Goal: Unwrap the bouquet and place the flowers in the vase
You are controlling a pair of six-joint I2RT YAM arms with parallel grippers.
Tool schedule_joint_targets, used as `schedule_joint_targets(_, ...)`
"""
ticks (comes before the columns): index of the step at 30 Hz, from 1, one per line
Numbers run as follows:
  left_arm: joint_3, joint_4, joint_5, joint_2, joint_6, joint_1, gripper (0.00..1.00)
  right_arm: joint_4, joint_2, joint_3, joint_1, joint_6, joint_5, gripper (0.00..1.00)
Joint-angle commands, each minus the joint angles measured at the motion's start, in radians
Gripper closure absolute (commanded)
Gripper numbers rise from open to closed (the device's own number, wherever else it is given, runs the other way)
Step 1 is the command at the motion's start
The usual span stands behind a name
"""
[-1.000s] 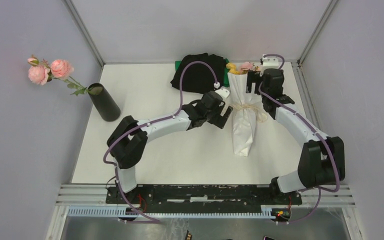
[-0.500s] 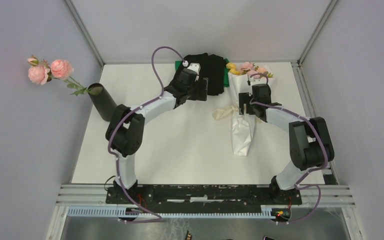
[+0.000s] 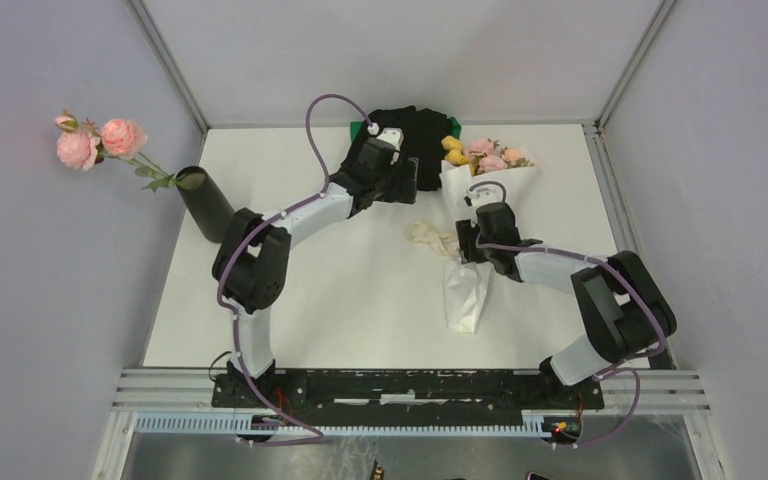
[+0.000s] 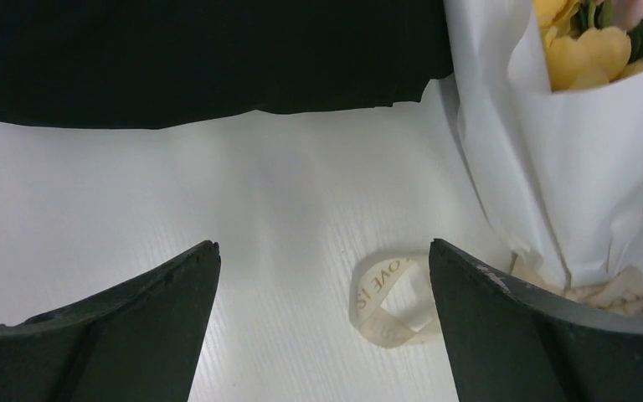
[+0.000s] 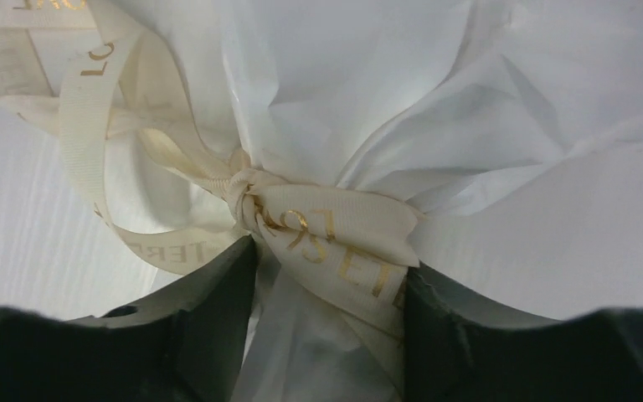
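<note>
The vase (image 3: pixel 207 205) stands at the desk's (image 3: pixel 360 310) far left, well apart from everything else. The left fingers (image 3: pixel 412 180), spread wide and empty, hover by the black cloth (image 3: pixel 410 135), just left of the bouquet (image 3: pixel 508 192), which lies with its long axis running far to near, flowers (image 3: pixel 485 155) at the far end. The right fingers (image 3: pixel 467 243) are nearer: partway in, they straddle the ribbon (image 5: pixel 335 234) knot at its waist; whether they pinch it I cannot tell
</note>
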Motion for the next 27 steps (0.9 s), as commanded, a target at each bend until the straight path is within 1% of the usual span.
schedule_joint_targets(1, -0.024, 0.043, 0.014, -0.057, -0.033, 0.015, 0.0, -0.03, -0.073, -0.07, 0.058, 0.026, -0.001, 0.45)
schedule_joint_targets(4, -0.03, 0.047, 0.02, -0.058, -0.035, 0.021, 0.0, -0.039, -0.105, -0.079, 0.092, 0.032, -0.01, 0.45)
schedule_joint_targets(7, -0.03, 0.047, 0.021, -0.055, -0.036, 0.024, 0.0, -0.066, -0.102, -0.061, 0.14, 0.029, -0.016, 0.44)
schedule_joint_targets(12, -0.039, 0.055, 0.015, -0.055, -0.045, 0.046, 0.0, -0.078, -0.044, -0.015, 0.242, 0.038, -0.032, 0.43)
schedule_joint_targets(18, -0.088, 0.071, -0.019, -0.087, -0.085, 0.111, 0.0, -0.1, 0.053, 0.082, 0.414, 0.06, 0.008, 0.42)
schedule_joint_targets(20, -0.112, 0.075, -0.056, -0.108, -0.109, 0.14, 0.0, -0.101, 0.074, 0.105, 0.46, 0.062, 0.011, 0.41)
schedule_joint_targets(23, -0.125, 0.069, -0.162, -0.133, -0.119, 0.158, 0.0, -0.101, 0.071, 0.103, 0.498, 0.075, 0.026, 0.4)
schedule_joint_targets(27, -0.061, 0.047, -0.245, -0.113, -0.089, 0.157, 0.0, -0.099, -0.017, 0.077, 0.5, 0.084, 0.081, 0.38)
